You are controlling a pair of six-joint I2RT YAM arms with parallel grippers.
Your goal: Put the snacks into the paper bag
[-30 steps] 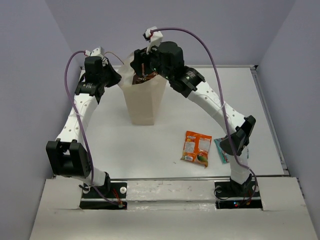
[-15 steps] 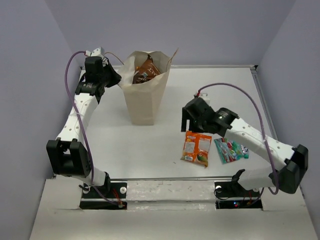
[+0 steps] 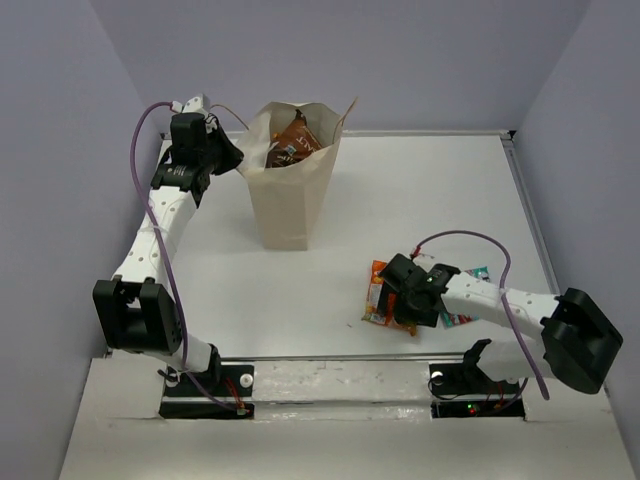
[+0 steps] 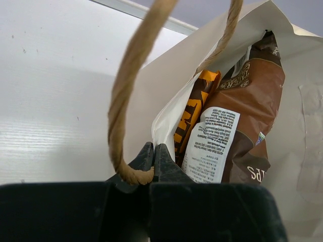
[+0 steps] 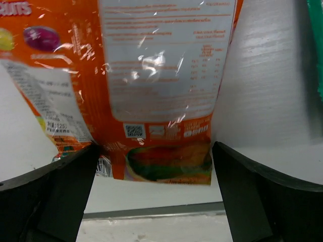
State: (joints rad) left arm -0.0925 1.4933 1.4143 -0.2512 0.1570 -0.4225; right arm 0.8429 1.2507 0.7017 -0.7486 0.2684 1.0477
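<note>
Swinging away from the paper bag (image 3: 290, 200) within the last second, the right arm now lies low over the near right of the tabletop (image 3: 430, 190), its right gripper (image 3: 398, 300) down on the small orange packet (image 3: 376, 295), while the left arm has not shifted. From above, the bag stands upright at the far left with the brown bag (image 3: 292, 140) poking out of its mouth. The left gripper (image 3: 228, 155) is at the bag's left rim. The small teal-green packet (image 3: 458, 320) lies just beside the orange one, partly under the right arm. The left wrist view shows the jaws clenched on the cord handle (image 4: 126, 101) where it meets the paper rim, holding the mouth open. Inside, the brown bag (image 4: 252, 101) stands beside the orange-yellow chip bag (image 4: 202, 101); no dark blue bag can be seen from here. In the right wrist view the jaws are spread wide, one finger on each side of the orange packet (image 5: 161, 75), not yet gripping it, and a teal sliver shows at the right edge. So at least two snacks look packed and two small ones remain, the orange probably next. The tabletop is plain matte white with a metal strip along the near edge, and pale lavender walls enclose it on three sides.
</note>
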